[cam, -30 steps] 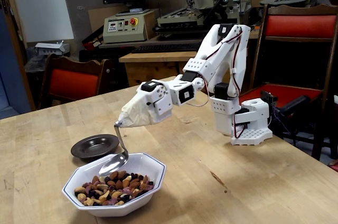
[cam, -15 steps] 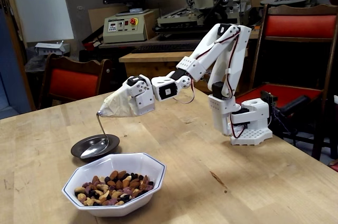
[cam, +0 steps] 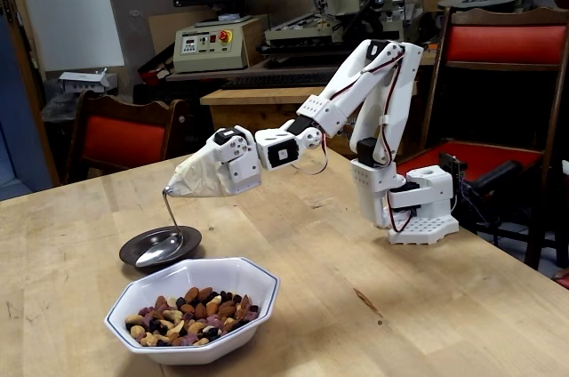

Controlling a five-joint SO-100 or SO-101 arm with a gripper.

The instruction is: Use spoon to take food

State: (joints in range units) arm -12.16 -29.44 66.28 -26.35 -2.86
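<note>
The silver spoon (cam: 166, 233) hangs from my gripper (cam: 180, 185), whose fingers are hidden under a beige tape wrap. The gripper holds the spoon's handle top. The spoon's oval bowl sits low inside the small dark saucer (cam: 189, 239) and looks shiny, with no pieces showing in it. The food (cam: 194, 309), a mix of brown almonds, pale cashews and dark pieces, fills the white octagonal bowl (cam: 238, 275) just in front of the saucer. The gripper is above and behind the white bowl, to its left.
The white arm's base (cam: 418, 212) stands at the right on the wooden table (cam: 373, 306). Red-cushioned chairs (cam: 124, 137) stand behind the table's far edge, with workshop machines beyond.
A second ago the spoon's bowl was just over the food in the white bowl. It has swung left and back to the dark saucer, and has stayed still for the last half second.
</note>
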